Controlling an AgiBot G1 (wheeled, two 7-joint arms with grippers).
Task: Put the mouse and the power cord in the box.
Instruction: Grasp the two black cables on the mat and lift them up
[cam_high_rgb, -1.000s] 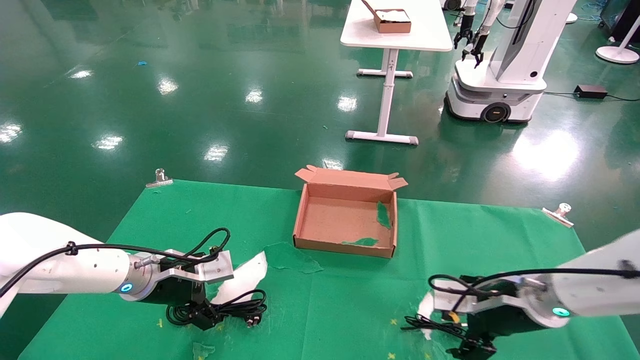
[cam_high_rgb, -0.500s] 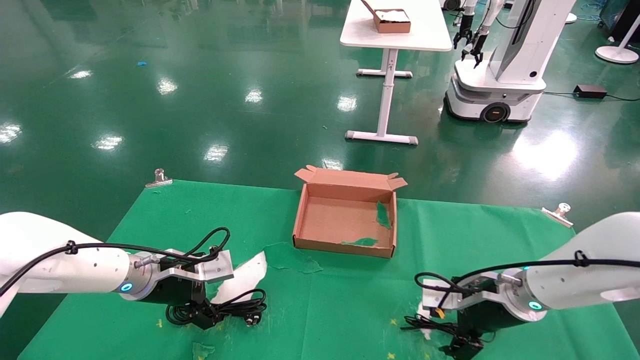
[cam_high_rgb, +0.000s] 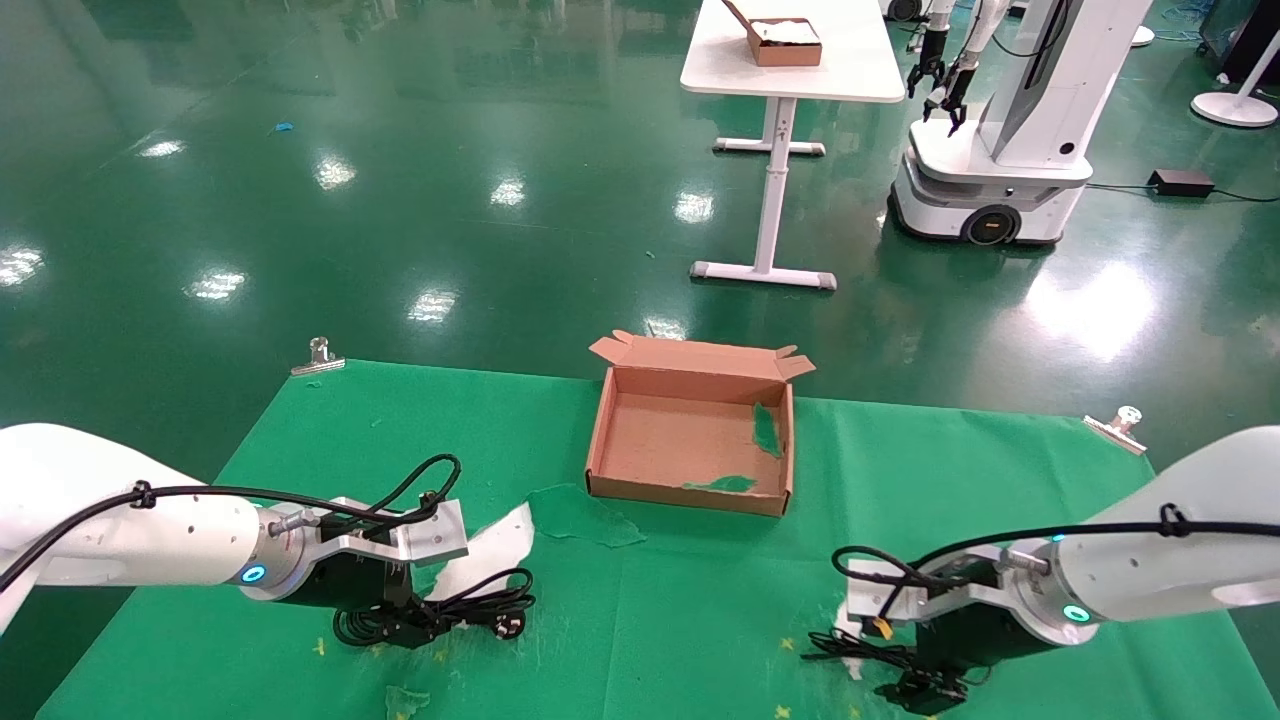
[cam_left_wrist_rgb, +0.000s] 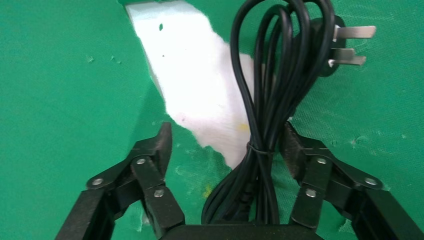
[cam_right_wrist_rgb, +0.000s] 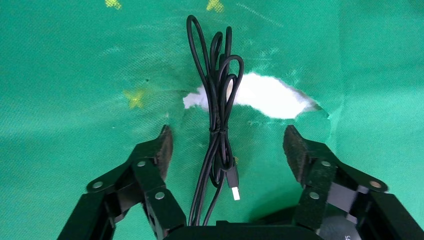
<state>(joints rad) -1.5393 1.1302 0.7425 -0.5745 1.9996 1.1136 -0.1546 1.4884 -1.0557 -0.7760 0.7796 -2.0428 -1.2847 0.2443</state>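
Observation:
The power cord (cam_high_rgb: 475, 610) lies bundled on the green cloth at the front left, its plug (cam_left_wrist_rgb: 334, 46) at the far end. My left gripper (cam_high_rgb: 398, 630) is low over it and open (cam_left_wrist_rgb: 226, 134), the tied bundle (cam_left_wrist_rgb: 267, 105) lying between the fingers, close to one pad. At the front right my right gripper (cam_high_rgb: 922, 690) is open (cam_right_wrist_rgb: 227, 135) over the mouse's thin looped cable (cam_right_wrist_rgb: 217, 100) and its USB plug (cam_right_wrist_rgb: 234, 187). The mouse body is hidden under that gripper. The box (cam_high_rgb: 690, 470) stands open and unfilled at mid-table, green scraps stuck inside.
Torn patches in the green cloth show white near the cord (cam_high_rgb: 490, 560) and under the mouse cable (cam_right_wrist_rgb: 265, 95). Metal clamps (cam_high_rgb: 318, 355) (cam_high_rgb: 1118, 425) hold the cloth's far corners. Far behind stand a white table with a smaller box (cam_high_rgb: 785, 42) and another robot (cam_high_rgb: 1000, 130).
My right arm has settled lower over the mouse cable. The left gripper has started closing on the power cord bundle.

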